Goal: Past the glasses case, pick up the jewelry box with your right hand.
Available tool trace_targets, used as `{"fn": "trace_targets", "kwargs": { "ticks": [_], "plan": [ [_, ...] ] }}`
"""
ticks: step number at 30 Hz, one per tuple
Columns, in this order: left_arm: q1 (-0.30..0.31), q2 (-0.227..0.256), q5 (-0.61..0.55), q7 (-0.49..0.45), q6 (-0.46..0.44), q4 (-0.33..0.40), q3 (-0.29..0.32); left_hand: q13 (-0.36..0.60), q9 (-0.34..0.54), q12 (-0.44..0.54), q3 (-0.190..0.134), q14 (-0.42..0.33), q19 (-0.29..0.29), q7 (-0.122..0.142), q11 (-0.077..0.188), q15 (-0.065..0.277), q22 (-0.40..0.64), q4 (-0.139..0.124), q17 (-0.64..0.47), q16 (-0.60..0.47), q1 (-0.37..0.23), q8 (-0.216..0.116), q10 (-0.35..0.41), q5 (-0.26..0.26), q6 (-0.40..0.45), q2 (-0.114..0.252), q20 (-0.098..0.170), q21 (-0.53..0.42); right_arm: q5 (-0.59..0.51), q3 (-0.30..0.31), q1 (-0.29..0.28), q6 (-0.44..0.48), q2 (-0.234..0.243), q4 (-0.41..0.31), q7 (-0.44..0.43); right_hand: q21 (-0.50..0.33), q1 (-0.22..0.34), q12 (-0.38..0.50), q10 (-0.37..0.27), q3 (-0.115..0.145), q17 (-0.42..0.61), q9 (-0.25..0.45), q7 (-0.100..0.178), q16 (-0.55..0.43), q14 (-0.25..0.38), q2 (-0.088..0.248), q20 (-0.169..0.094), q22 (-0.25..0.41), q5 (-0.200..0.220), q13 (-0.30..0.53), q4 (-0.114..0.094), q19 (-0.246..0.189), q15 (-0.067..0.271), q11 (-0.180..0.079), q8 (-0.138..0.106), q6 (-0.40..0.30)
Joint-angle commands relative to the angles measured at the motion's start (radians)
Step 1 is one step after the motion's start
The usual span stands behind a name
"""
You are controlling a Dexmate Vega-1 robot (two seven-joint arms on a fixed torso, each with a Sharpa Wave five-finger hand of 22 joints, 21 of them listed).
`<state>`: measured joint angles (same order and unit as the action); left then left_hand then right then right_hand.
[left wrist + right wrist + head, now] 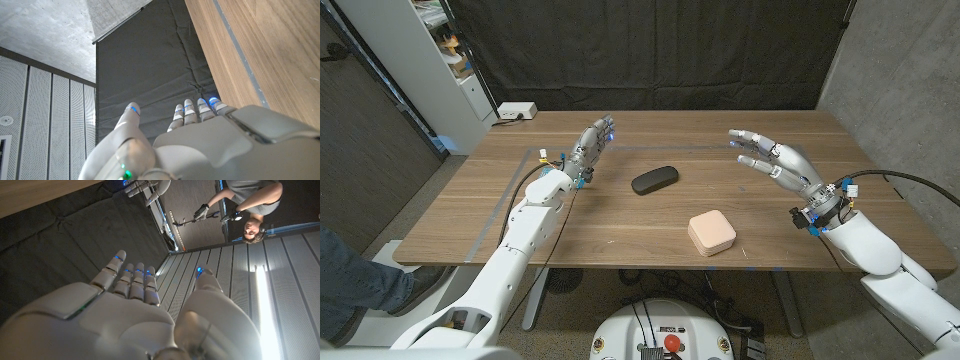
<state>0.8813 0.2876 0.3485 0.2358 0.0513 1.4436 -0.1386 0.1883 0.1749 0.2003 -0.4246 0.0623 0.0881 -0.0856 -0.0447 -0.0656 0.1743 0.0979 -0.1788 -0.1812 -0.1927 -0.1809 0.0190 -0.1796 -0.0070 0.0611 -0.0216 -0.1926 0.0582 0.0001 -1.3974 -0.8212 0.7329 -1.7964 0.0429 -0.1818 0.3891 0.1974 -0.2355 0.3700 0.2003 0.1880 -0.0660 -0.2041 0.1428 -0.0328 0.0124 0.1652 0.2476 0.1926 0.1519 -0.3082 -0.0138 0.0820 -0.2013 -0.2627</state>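
1. The wooden worktop (pixel 620 215) stands before a black curtain (pixel 650 50), with a grey concrete wall (pixel 910 70) to the robot's right and a white shelf unit (pixel 440 60) at its far left.
2. A white power strip (pixel 516 111) lies at the far left corner of the worktop (thin blue tape lines mark the wood).
3. The black glasses case (pixel 654 180) lies near the middle; the pale pink jewelry box (pixel 711 233) sits nearer the robot and a little to the right, apart from the case.
4. The right hand (pixel 775 160) hovers beyond and to the right of the box, fingers spread, holding nothing.
5. The left hand (pixel 590 150) stands left of the case, fingers straight, holding nothing.
6. The right wrist view catches a person (pixel 245 200) wearing gloves.
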Motion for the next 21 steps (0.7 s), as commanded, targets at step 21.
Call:
{"fn": "trace_targets", "kwargs": {
  "ticks": [21],
  "plan": [
    [0.018,-0.008,0.003,-0.009,0.009,0.012,-0.007,0.005,0.003,0.009,0.000,0.007,0.005,-0.005,-0.008,-0.005,0.004,0.006,-0.002,-0.005,-0.001,-0.005,-0.006,-0.001,0.005,0.012,0.006,-0.003,-0.198,0.107,-0.075,-0.001,-0.020,-0.045,-0.019,-0.003,0.028,-0.002,0.007,0.005,-0.001,0.005,0.003,0.006,-0.005,-0.017,0.004,0.003,0.017,0.002,0.012,0.005,0.002,-0.005,0.001,0.007]
  ]
}}
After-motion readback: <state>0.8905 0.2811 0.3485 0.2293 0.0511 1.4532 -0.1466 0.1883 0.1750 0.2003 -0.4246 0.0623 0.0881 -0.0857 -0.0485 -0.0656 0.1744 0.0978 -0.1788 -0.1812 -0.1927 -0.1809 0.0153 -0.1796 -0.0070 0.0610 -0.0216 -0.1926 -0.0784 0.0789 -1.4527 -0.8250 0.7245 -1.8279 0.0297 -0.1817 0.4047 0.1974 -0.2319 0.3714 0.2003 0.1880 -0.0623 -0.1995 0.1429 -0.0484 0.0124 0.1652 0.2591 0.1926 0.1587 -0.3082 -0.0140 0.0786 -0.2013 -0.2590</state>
